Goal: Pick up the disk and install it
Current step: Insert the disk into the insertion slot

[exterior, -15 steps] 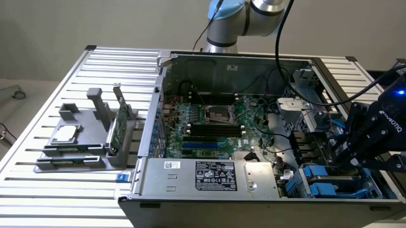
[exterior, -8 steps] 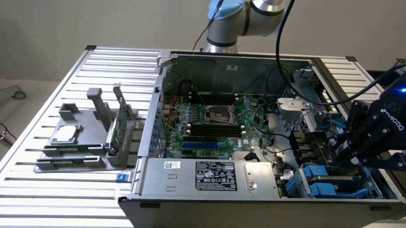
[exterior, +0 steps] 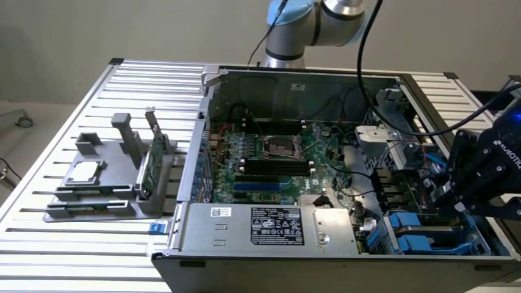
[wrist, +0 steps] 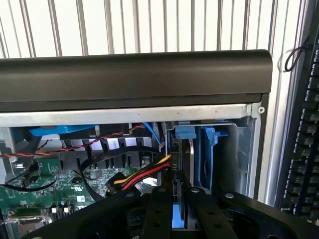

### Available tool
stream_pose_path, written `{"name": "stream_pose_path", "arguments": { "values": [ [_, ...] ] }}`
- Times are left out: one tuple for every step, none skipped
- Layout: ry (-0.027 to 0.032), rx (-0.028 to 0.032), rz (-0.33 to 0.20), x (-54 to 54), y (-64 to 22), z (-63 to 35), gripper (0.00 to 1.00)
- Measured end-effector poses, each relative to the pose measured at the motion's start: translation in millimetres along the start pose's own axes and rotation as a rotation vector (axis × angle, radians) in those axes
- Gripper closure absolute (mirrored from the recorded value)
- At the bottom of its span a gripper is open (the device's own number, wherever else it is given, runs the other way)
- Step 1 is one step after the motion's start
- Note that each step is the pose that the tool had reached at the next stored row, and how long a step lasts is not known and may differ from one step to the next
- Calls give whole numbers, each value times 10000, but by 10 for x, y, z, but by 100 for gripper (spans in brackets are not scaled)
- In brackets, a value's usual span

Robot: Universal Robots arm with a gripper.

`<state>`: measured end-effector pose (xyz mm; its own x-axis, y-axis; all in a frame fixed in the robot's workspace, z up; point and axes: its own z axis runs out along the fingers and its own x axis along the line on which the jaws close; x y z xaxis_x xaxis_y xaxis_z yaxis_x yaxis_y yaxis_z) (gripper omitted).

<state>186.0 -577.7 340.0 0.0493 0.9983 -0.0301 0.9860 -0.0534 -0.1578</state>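
The disk (wrist: 192, 155) stands on edge in the drive bay at the corner of the open computer case (exterior: 244, 259); its silver-grey side and blue carrier frame (wrist: 208, 149) show in the wrist view. My gripper (wrist: 177, 193) sits right over it, its two black fingers (wrist: 160, 199) close together on the disk's thin blue edge. In the exterior view my gripper (exterior: 457, 204) hangs low over the drive bay at the case's front corner, on the exterior view's right, and hides the disk there.
Blue carriers (exterior: 409, 223) fill the bay beside the gripper. Red, yellow and black cables (wrist: 144, 174) run next to the disk. The motherboard (exterior: 273, 162) and power supply (exterior: 269, 226) occupy the case. A grey fixture (exterior: 102, 183) holds a green card (exterior: 153, 162) and a chip. A black cable chain lies outside the case.
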Motion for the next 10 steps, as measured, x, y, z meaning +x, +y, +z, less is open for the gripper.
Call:
{"name": "stream_pose_path", "arguments": {
  "values": [
    [-1, 2, 1, -8, 1, 1, 83],
    [0, 3, 4, -18, 2, 2, 83],
    [0, 4, 8, -28, 3, 3, 83],
    [1, 4, 13, -36, 3, 5, 83],
    [2, 5, 18, -41, 4, 8, 83],
    [3, 5, 20, -44, 4, 11, 83],
    [3, 5, 20, -44, 5, 14, 83],
    [1, 5, 21, -44, 4, 16, 83],
    [1, 4, 21, -44, 3, 19, 83],
    [1, 5, 22, -45, 0, 22, 83]
  ]
}}
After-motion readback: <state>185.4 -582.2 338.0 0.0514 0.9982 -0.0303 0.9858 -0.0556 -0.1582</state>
